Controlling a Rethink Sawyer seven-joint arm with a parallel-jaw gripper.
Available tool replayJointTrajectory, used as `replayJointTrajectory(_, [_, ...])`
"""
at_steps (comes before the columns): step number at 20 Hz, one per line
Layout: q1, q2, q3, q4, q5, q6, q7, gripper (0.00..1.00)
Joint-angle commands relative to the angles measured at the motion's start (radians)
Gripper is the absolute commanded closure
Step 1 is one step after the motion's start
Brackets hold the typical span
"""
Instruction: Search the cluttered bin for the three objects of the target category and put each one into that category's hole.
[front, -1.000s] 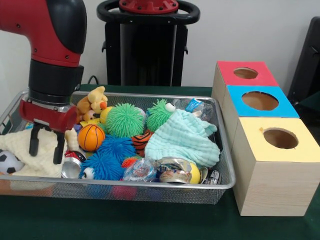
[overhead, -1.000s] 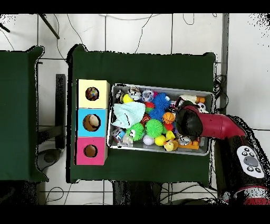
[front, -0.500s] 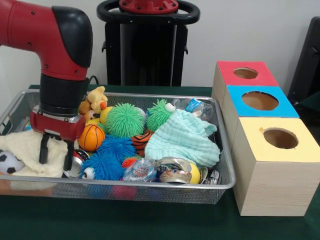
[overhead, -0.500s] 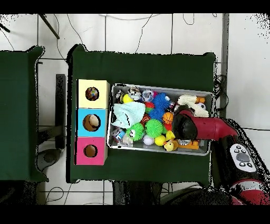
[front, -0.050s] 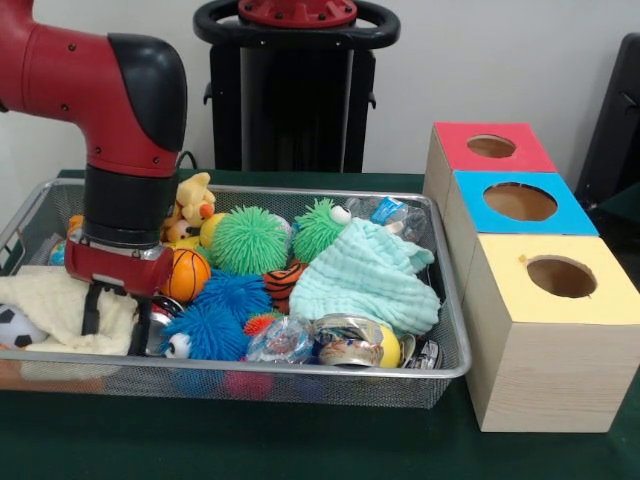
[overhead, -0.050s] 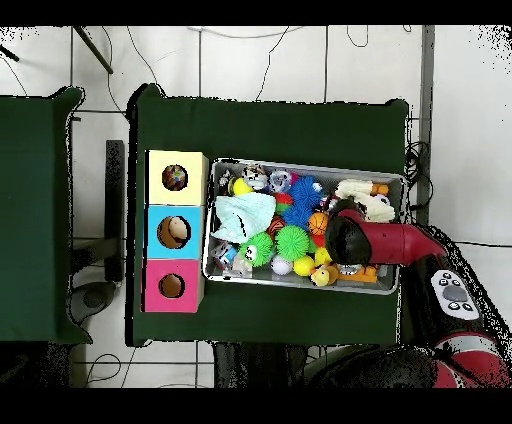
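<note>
Front view gives us the claw (front, -0.050s: 115, 322) spread open and holding nothing, fingers down at the bin's (front, -0.050s: 300, 378) left end, just beside the orange basketball (front, -0.050s: 186, 274). Overhead, the arm covers the claw, but we see objects inside the yellow box (overhead, -0.050s: 177, 177) and blue box (overhead, -0.050s: 175, 232) holes.
</note>
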Motion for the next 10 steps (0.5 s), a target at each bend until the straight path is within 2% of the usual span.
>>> replayJointTrajectory(1, [-0.017, 0.056, 0.003, -0.015, -0.083, -0.017, -0.022, 1.00])
replayJointTrajectory(10, [-0.021, 0.029, 0.021, -0.013, -0.083, 0.019, -0.033, 1.00])
